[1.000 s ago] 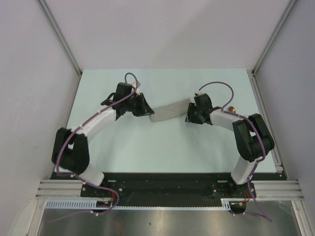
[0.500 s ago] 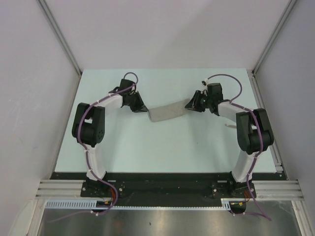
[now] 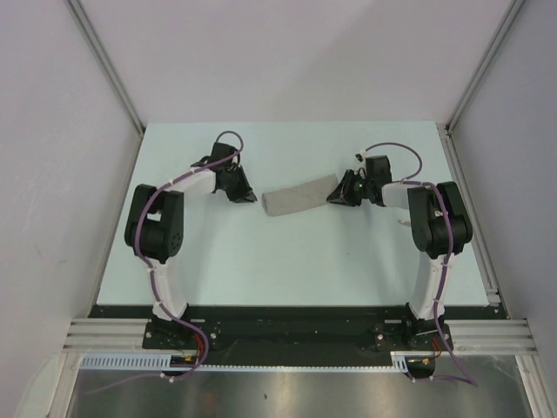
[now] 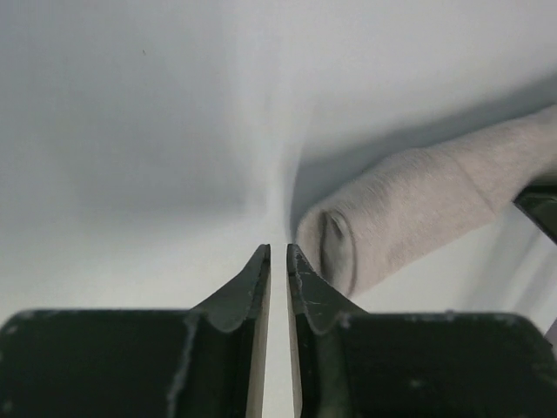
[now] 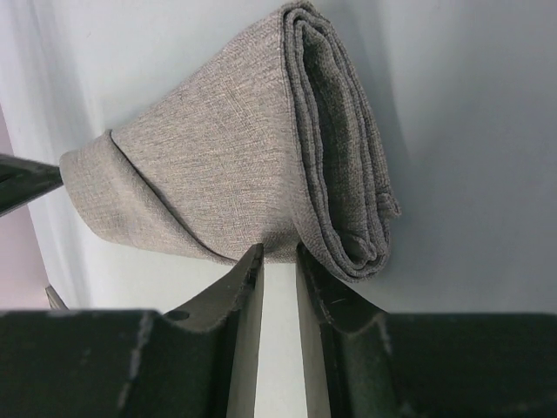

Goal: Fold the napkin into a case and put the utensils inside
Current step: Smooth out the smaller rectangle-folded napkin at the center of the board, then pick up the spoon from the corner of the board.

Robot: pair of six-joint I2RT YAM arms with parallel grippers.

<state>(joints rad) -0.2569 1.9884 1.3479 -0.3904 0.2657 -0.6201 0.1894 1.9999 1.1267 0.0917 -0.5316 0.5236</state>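
The napkin (image 3: 296, 197) lies on the table folded into a narrow grey-beige strip, slanting up to the right. My left gripper (image 3: 250, 198) sits just off its left end and does not touch it. In the left wrist view its jaws (image 4: 278, 251) stand a thin slit apart with only table between them, and the napkin's rolled end (image 4: 418, 213) lies to the right. My right gripper (image 3: 333, 198) is at the strip's right end. Its tips (image 5: 278, 251) rest against the napkin's near edge (image 5: 218, 165), narrowly open, with table showing in the gap. The utensils are hidden except for one tip beside my right forearm.
The pale table (image 3: 287, 270) is bounded by grey walls and by a metal rail on the right (image 3: 470, 200). Both forearms lie low over the table on either side of the napkin. The other gripper's fingertip shows at the frame edge in each wrist view (image 4: 540, 205) (image 5: 26, 178).
Both jaws have narrowed. The left gripper has drawn back left off the napkin's end. Both arms have swung their elbows inward, and the right forearm now covers the copper piece seen earlier.
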